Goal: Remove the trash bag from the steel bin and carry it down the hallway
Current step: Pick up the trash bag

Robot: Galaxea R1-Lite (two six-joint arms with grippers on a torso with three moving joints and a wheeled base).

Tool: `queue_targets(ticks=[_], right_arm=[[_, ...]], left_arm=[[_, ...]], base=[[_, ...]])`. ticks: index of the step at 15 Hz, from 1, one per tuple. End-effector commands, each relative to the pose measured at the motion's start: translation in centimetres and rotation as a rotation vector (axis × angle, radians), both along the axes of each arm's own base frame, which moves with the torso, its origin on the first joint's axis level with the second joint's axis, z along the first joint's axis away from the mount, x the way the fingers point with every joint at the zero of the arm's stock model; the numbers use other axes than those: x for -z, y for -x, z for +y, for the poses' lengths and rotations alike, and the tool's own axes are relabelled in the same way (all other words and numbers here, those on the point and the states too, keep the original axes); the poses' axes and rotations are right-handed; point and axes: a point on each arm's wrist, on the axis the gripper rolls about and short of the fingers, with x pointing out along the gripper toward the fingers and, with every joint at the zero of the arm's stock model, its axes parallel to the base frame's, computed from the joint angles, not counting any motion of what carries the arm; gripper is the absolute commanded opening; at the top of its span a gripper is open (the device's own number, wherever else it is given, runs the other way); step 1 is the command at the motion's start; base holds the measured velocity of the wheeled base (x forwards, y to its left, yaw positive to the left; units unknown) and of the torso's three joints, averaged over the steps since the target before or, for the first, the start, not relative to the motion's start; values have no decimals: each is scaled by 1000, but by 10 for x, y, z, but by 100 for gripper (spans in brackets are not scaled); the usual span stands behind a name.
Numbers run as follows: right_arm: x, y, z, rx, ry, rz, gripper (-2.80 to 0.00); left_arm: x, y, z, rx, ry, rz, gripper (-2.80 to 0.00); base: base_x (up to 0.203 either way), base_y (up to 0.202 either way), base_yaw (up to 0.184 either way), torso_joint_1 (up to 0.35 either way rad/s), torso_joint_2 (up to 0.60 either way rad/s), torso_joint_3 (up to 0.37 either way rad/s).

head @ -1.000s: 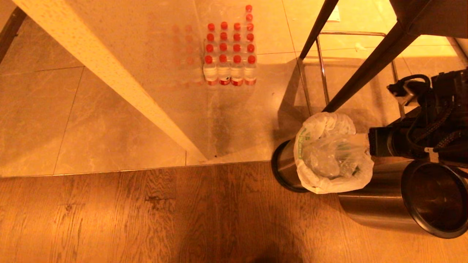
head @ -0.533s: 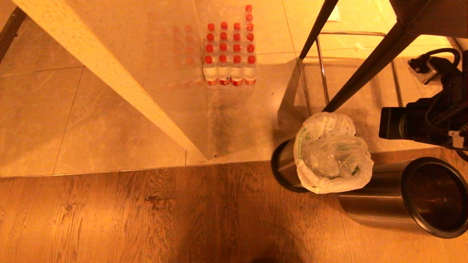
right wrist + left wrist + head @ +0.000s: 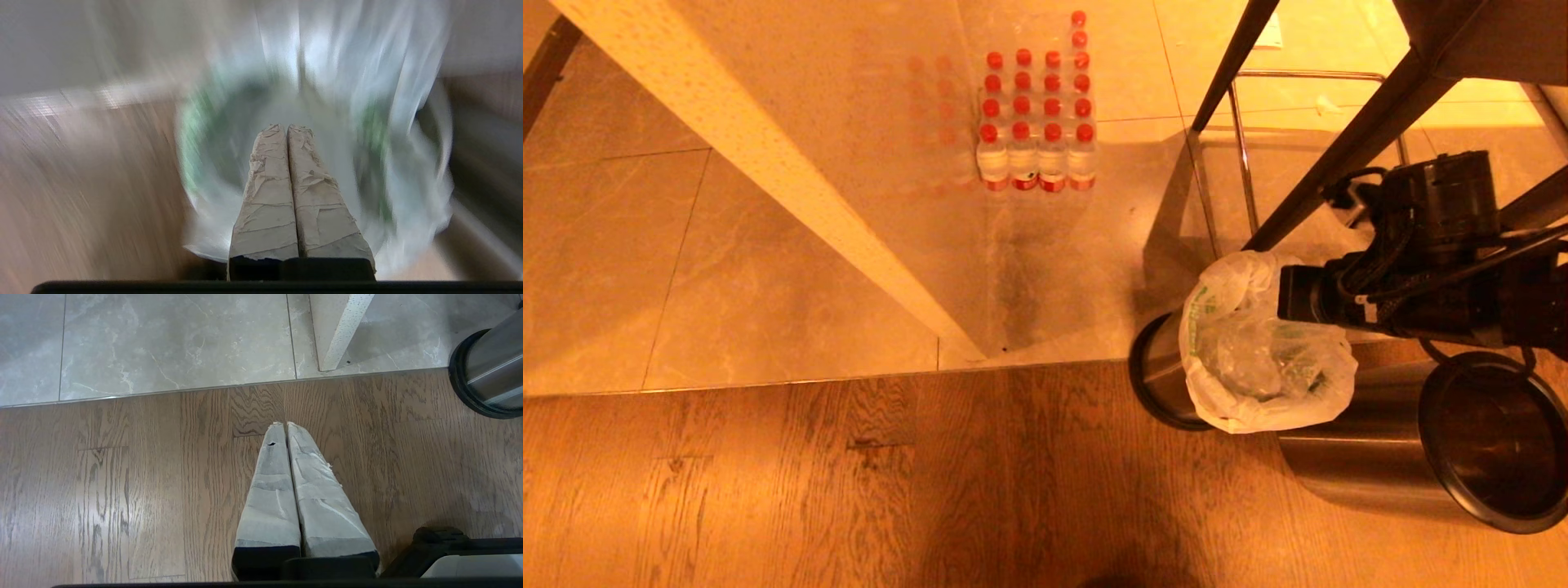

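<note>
Trash bag: the trash bag (image 3: 1262, 359) is a thin white crinkly plastic liner with green print, seated in the steel bin (image 3: 1160, 384), its rim folded out over the bin's top edge; crumpled clear plastic lies inside it.
Steel bin: stands upright where the wooden floor (image 3: 849, 490) meets the grey marbled tiles (image 3: 727, 269), beside a dark slanted furniture leg (image 3: 1347, 147).
Second bin: another steel bin (image 3: 1445, 441) stands upright on the wood, just beside the lined one, its dark mouth facing up.
Right gripper: the right gripper (image 3: 287, 127) hangs over the mouth of the bag, its two taped fingers (image 3: 265, 196) pressed together with nothing between them; the right wrist view is streaked, so contact with the plastic cannot be told. In the head view the black right arm (image 3: 1421, 278) reaches in from the right above the bag's far rim.
Left gripper: the left gripper (image 3: 285, 424) is parked low over the wooden floor, fingers pressed together and empty.
Bottles: a pack of red-capped water bottles (image 3: 1036, 122) stands on the tiles, well apart from the bins.
Wall edge: a pale speckled wall edge (image 3: 768, 180) runs diagonally across the tiles.
</note>
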Motion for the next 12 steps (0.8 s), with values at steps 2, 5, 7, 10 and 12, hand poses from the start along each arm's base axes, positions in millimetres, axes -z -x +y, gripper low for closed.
queue_targets(ticks=[2, 5, 7, 10, 12], right_arm=[[27, -4, 1, 8, 56, 164, -280], [47, -20, 6, 11, 73, 197, -280], [65, -40, 13, 10, 66, 165, -280], [94, -63, 21, 4, 76, 163, -280], [106, -77, 24, 2, 84, 129, -280]], left_arm=[[0, 0, 0, 1, 0, 0, -280], [0, 0, 0, 0, 0, 0, -280], [0, 0, 0, 1, 0, 0, -280], [0, 0, 0, 0, 0, 1, -280], [0, 0, 0, -1, 1, -1, -280]], base=[[0, 0, 0, 0, 0, 0], [0, 0, 0, 0, 0, 0], [0, 0, 0, 0, 0, 0], [0, 0, 0, 0, 0, 0], [0, 0, 0, 0, 0, 0]])
